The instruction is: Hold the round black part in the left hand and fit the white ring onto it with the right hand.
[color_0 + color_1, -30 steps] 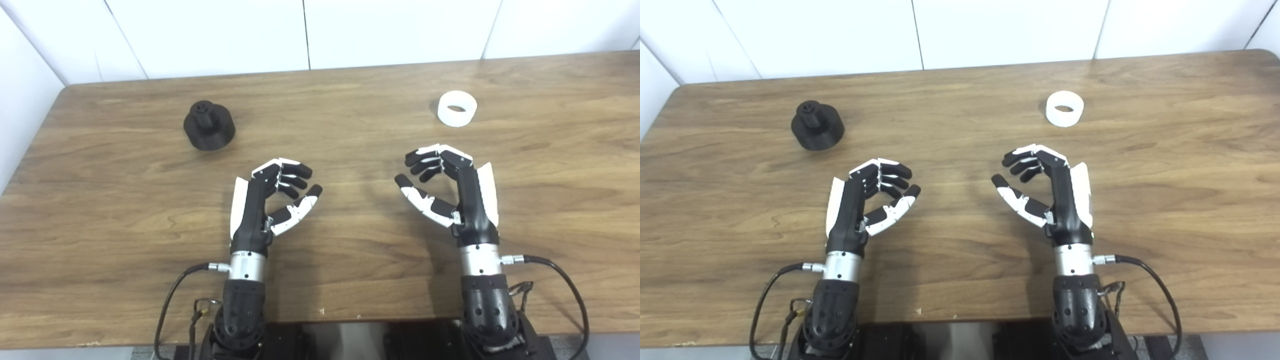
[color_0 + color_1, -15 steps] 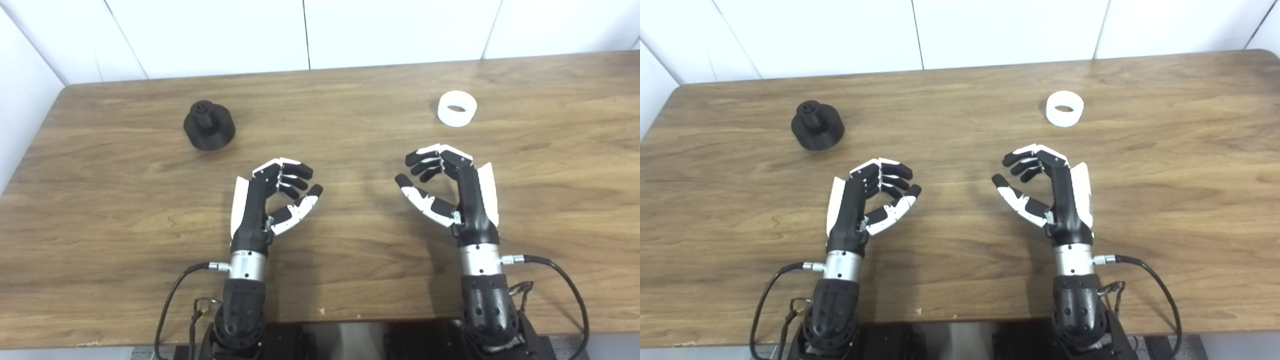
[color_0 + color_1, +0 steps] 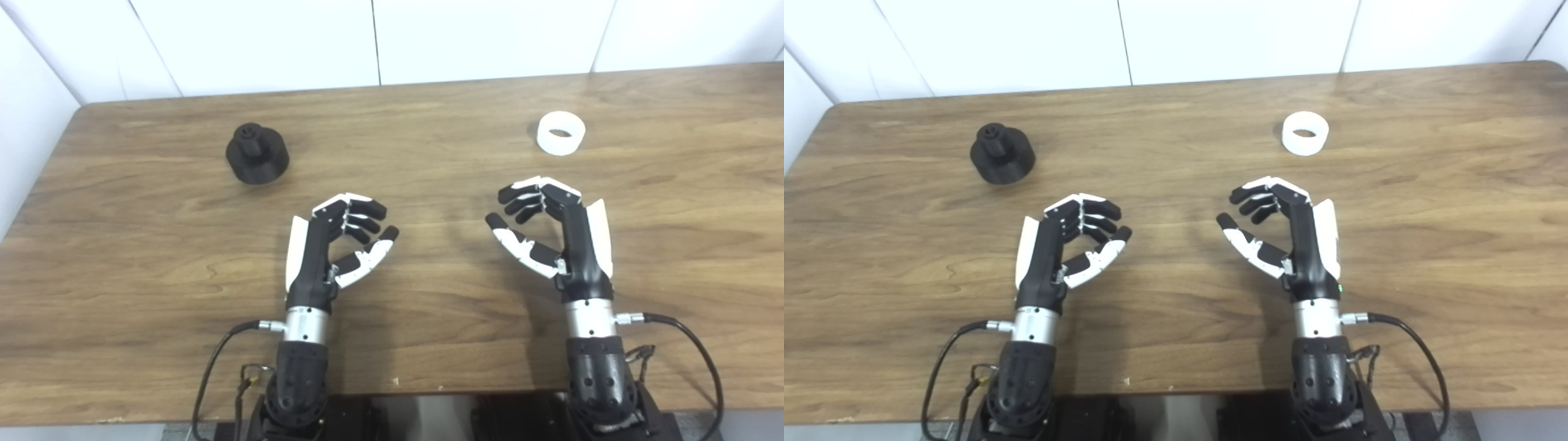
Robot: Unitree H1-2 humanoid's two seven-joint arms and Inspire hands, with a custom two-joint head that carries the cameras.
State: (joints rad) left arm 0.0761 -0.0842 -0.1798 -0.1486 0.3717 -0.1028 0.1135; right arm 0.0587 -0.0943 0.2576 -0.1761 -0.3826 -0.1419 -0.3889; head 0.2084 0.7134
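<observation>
The round black part (image 3: 256, 154) stands on the wooden table (image 3: 429, 153) at the far left, a small hub pointing up from its wider base. A white ring (image 3: 560, 132) lies flat at the far right, its hole facing up. My left hand (image 3: 334, 245) hovers over the table's middle, well below and to the right of the black part, open with curled fingers and nothing inside. My right hand (image 3: 551, 236) mirrors it, open and empty, a good way short of the ring.
White wall panels (image 3: 373, 37) close off the table's far edge. Black cables (image 3: 211, 361) loop from both wrists near the front edge. Bare wood lies between the hands and both parts.
The left hand has shifted very slightly to the right. The whole picture has nudged a few pixels too. Black part and ring lie where they were.
</observation>
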